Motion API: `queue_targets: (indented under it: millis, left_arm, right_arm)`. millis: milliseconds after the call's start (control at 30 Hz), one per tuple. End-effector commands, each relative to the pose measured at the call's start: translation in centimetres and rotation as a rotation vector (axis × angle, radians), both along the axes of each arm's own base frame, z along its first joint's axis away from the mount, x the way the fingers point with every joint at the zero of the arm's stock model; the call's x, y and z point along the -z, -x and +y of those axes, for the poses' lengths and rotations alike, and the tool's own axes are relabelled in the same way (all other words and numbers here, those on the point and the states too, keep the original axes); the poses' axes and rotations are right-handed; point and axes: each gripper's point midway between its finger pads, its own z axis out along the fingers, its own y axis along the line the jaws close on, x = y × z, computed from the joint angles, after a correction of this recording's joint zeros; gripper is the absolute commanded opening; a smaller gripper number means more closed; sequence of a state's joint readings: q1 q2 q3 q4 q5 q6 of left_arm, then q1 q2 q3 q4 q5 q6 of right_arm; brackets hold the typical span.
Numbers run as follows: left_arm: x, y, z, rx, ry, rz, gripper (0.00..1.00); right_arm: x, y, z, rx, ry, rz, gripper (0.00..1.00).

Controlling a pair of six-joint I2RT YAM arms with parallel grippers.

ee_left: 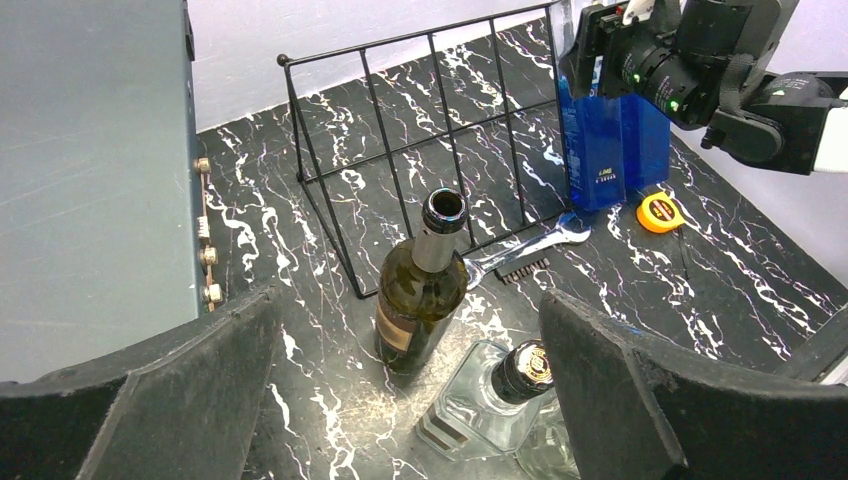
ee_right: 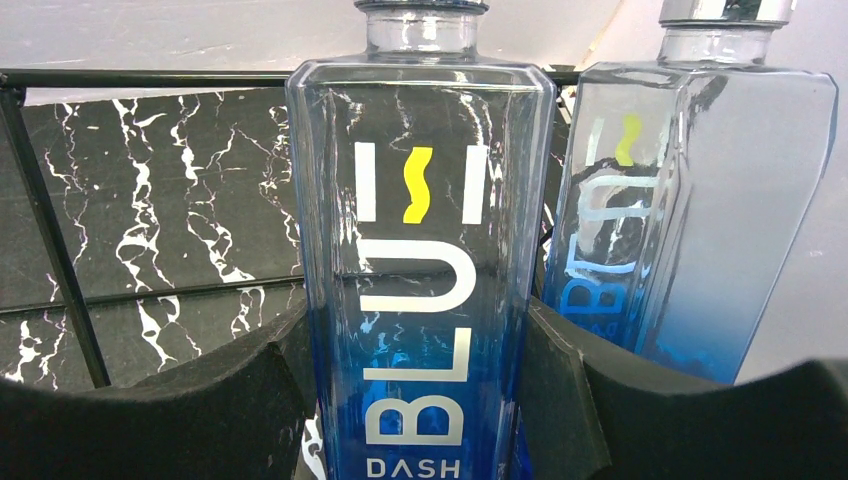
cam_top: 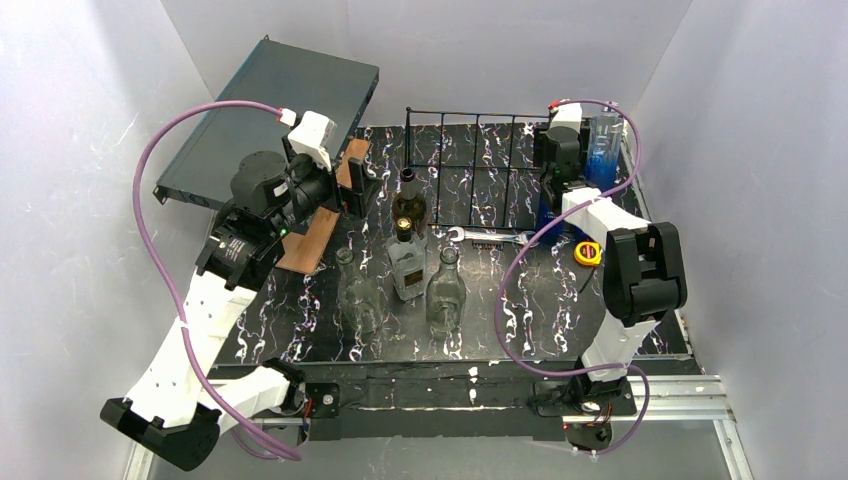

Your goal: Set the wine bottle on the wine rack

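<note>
Wrench (cam_top: 490, 237) lies flat on table (cam_top: 540, 320). Tape measure (cam_top: 588, 252) near wrench's right. Blue bottle (cam_top: 605, 150) upright behind-right. Three clear bottles (cam_top: 407, 265) front-left of wrench. Wood board (cam_top: 310, 235), grey box (cam_top: 270, 115) well left.

The green wine bottle (cam_top: 407, 203) stands upright just before the wine rack (cam_top: 478, 150).

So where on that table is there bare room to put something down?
Front right: bare marble between the clear bottles, the wrench, the tape measure and the right arm, though a cable loops over it. Front left, before the board, is free. Crowded: the middle, with four bottles, and back right by the blue bottles.
</note>
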State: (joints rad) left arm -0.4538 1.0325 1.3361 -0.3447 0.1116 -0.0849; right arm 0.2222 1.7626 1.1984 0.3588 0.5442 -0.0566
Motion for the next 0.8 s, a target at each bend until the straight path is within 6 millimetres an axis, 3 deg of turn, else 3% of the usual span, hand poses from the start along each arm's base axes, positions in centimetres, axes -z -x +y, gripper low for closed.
queue_targets:
  millis: [0, 167, 500, 767]
  left_arm:
    - [-1.8, 0.6, 0.4, -0.005, 0.006, -0.049, 0.99]
    - [-1.9, 0.6, 0.3, -0.002, 0.009, -0.050, 0.99]
    - [-1.8, 0.7, 0.2, 0.001, 0.008, -0.052, 0.99]
    - [-1.9, 0.8, 0.1, 0.009, 0.012, -0.053, 0.99]
  right_arm:
    - [1.5, 0.0, 0.0, 0.003, 0.006, 0.065, 0.17]
    - [1.5, -0.1, -0.2, 0.013, 0.010, 0.073, 0.37]
    - [0.9, -0.1, -0.1, 0.010, 0.000, 0.079, 0.59]
    - [-0.1, 0.7, -0.5, 0.040, -0.016, 0.076, 0.82]
